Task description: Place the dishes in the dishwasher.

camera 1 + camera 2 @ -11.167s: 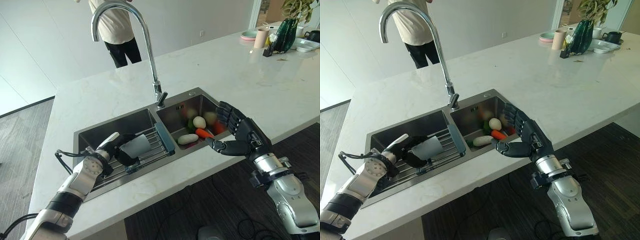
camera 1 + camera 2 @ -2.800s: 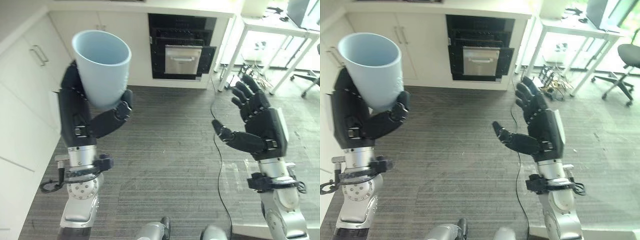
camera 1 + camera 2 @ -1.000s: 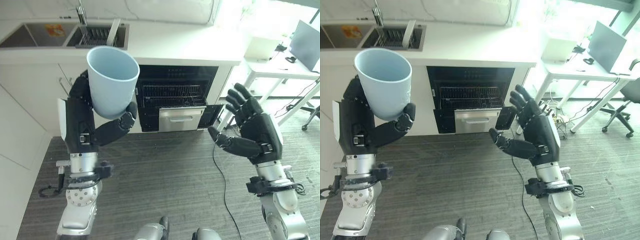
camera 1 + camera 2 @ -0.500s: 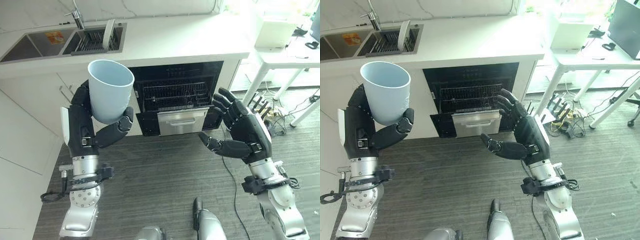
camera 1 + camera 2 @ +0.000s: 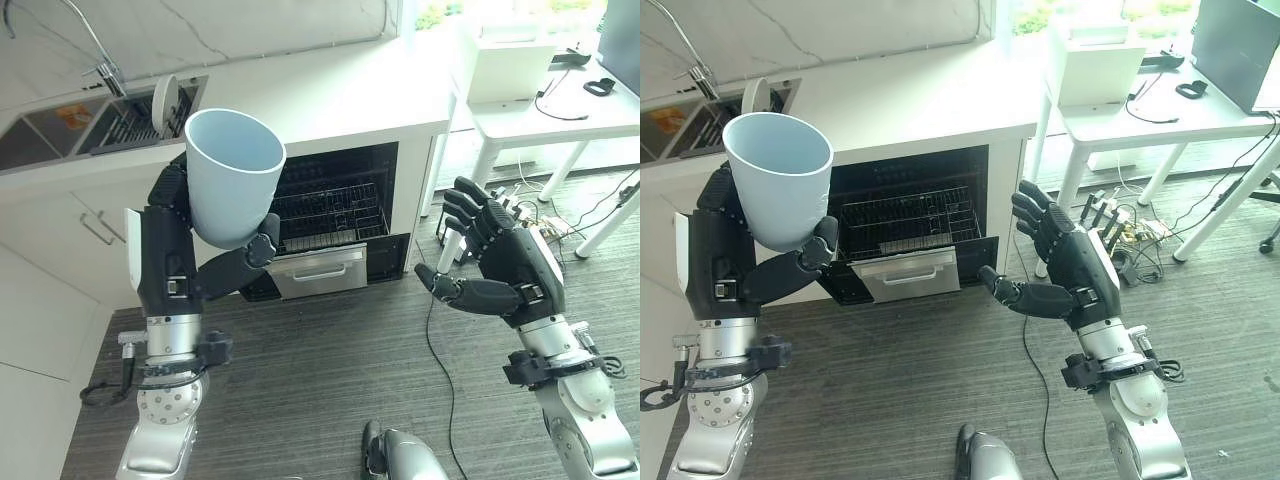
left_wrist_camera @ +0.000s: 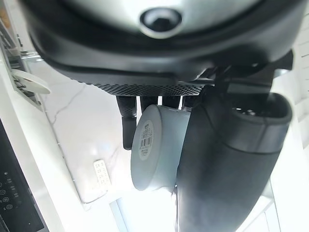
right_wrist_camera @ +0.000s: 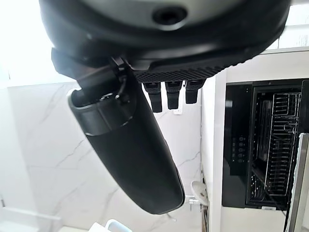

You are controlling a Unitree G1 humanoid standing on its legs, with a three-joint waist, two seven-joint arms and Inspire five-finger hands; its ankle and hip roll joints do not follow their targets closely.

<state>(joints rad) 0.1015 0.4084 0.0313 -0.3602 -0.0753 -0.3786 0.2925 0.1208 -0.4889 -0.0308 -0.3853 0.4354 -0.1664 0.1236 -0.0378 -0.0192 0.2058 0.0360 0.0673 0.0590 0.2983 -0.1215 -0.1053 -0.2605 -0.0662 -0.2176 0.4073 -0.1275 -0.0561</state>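
— Cup (image 5: pixel 233 177) status?
— Upright, my left hand (image 5: pixel 170 250) curled round it, short of the dishwasher (image 5: pixel 325 215). Right hand (image 5: pixel 505 270) splayed, empty.
— Advice?
— Step closer, invert it over the rack (image 5: pixel 908 222).

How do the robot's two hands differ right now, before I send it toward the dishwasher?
The left hand is curled round a pale blue cup, held upright with its mouth up; the right hand holds nothing. The left hand's thumb presses the cup's side, while the right hand's fingers are spread, palm turned inward. Both are raised before the open dishwasher.
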